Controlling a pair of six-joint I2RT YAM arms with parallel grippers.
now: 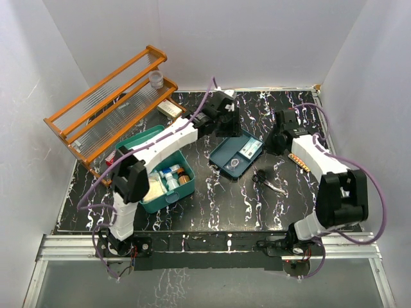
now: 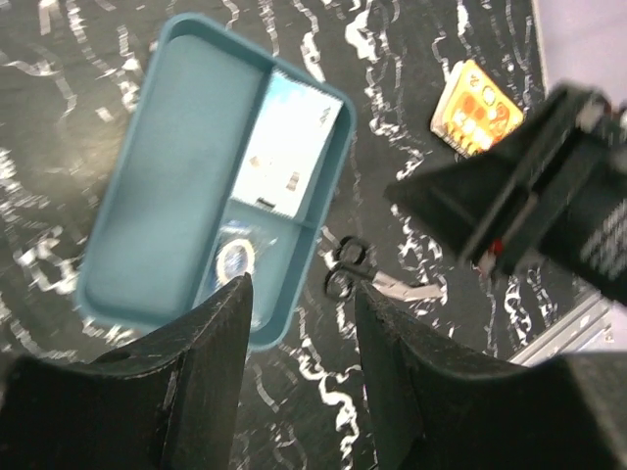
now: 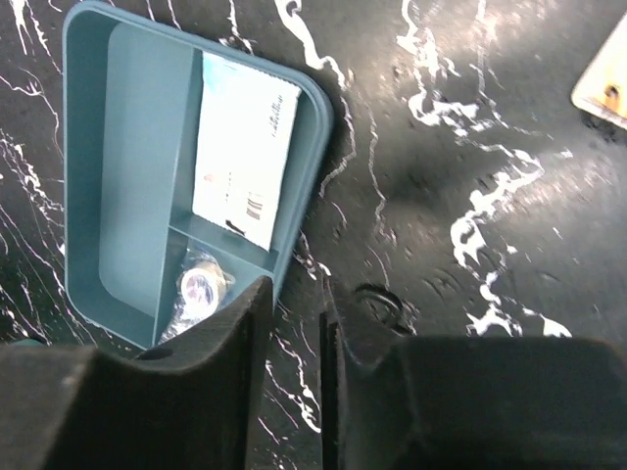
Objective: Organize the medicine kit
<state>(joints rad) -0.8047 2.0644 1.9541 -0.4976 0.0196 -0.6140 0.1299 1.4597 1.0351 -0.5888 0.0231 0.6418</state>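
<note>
The medicine kit is a teal box standing open at the left, with small bottles inside and its lid leaning back. My left gripper hovers over the far end of a shallow teal tray; in the left wrist view it is open and empty above the tray's near edge. My right gripper hangs right of the tray; in the right wrist view its jaws stand a narrow gap apart with nothing between them. Black scissors lie on the table below it.
The tray holds a white packet and a wrapped tape roll. An orange blister pack lies right of the scissors. An orange wooden rack with a small cup fills the back left. A flat packet lies beside it.
</note>
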